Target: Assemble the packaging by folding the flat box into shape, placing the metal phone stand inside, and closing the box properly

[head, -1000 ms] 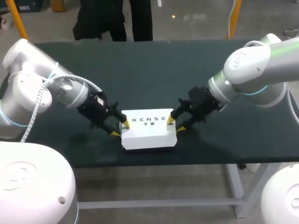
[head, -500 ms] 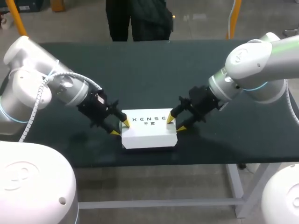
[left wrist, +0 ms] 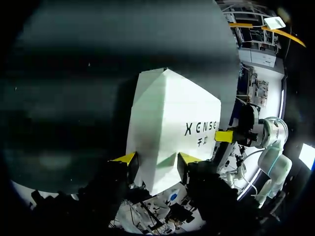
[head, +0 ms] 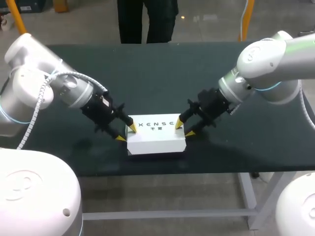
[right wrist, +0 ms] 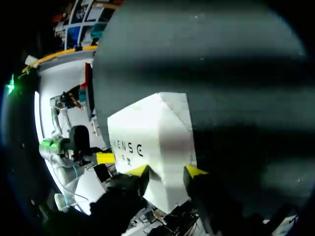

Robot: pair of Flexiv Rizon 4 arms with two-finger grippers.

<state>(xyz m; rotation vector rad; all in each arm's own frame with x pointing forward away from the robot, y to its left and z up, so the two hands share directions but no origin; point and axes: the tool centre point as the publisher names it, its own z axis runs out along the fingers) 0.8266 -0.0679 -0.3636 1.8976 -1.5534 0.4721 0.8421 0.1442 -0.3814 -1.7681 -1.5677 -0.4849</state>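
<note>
Head view: the not yet closed white box (head: 156, 142) sits at the middle of the table (head: 197, 73), near its front edge, with its long axis along that edge. The left fingers (head: 126, 133) stand spread at its left end and the right fingers (head: 184, 129) at its right end, both equally near. Dark print marks the lid.

Left wrist view: the fingers (left wrist: 156, 158) are parted and straddle the end of the box (left wrist: 172, 113). They do not look clamped on it.

Right wrist view: the fingers (right wrist: 167, 171) are likewise apart around the opposite end of the box (right wrist: 152, 132), with the print toward the far side.
</note>
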